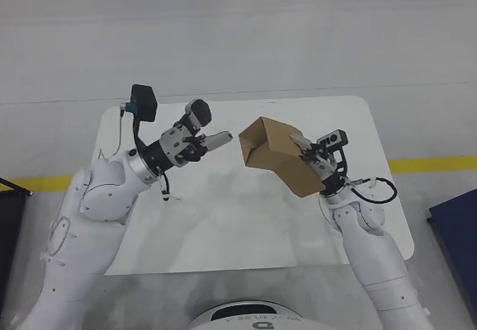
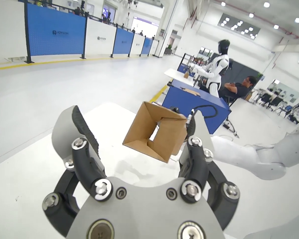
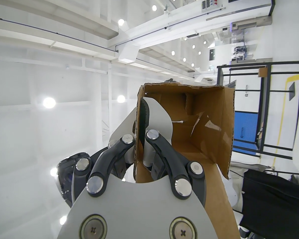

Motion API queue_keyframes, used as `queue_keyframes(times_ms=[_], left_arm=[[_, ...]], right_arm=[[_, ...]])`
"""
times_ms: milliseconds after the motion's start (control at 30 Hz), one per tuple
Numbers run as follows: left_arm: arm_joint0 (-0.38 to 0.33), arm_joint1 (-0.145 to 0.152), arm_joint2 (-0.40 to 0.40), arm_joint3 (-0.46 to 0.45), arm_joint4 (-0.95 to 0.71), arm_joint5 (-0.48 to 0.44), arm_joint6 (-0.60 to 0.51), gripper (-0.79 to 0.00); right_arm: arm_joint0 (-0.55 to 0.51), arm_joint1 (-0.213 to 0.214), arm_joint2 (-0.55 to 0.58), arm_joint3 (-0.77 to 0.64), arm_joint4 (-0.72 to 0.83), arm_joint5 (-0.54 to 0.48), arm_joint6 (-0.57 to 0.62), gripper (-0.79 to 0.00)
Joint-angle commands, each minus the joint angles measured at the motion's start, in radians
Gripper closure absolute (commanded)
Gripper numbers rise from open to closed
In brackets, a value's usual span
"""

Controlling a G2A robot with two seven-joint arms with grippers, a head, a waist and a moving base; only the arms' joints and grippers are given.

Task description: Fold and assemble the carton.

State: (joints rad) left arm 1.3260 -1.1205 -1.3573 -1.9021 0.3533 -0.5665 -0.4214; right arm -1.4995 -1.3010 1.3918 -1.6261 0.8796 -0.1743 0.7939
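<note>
White surface (image 1: 222,239) sits below the carton (image 1: 276,148). Right tool (image 1: 310,156) pinches one carton wall. Left tool (image 1: 215,141) hangs wide open near the carton's open end.

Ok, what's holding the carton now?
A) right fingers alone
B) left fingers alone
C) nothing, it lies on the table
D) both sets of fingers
A: the right fingers pinch one wall of the carton, one inside and one outside, while the left fingers stand open, apart from it.
</note>
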Motion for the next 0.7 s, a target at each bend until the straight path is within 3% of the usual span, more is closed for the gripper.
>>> queue_keyframes(times_ms=[0, 133, 267, 333, 367, 533, 667], left_arm=[[0.022, 0.002, -0.031, 0.009, -0.05, 0.012, 0.023, -0.785], [0.079, 0.001, -0.071, 0.04, -0.181, 0.044, 0.082, -0.785], [0.125, 0.004, -0.088, 0.068, -0.233, 0.041, 0.074, -0.785], [0.146, 0.004, -0.102, 0.078, -0.223, 0.045, 0.089, -0.785], [0.158, 0.004, -0.107, 0.08, -0.223, 0.041, 0.098, -0.785], [0.228, 0.008, -0.162, 0.075, -0.189, 0.032, 0.148, -0.785], [0.29, 0.009, -0.214, 0.057, -0.171, 0.021, 0.197, -0.785]], right_arm=[[0.003, 0.002, 0.017, -0.001, -0.021, -0.006, -0.031, 0.0], [0.003, 0.002, 0.017, -0.001, -0.021, -0.006, -0.031, 0.0], [0.003, 0.002, 0.017, -0.001, -0.021, -0.006, -0.031, 0.0], [0.028, 0.017, 0.009, -0.005, -0.393, 0.01, -0.111, 0.0], [0.044, 0.022, -0.003, -0.017, -0.508, 0.055, -0.119, 0.0], [0.09, 0.054, 0.024, -0.099, -0.864, 0.153, -0.018, 0.0], [0.132, 0.083, 0.006, -0.179, -1.263, 0.169, 0.094, 0.0]])
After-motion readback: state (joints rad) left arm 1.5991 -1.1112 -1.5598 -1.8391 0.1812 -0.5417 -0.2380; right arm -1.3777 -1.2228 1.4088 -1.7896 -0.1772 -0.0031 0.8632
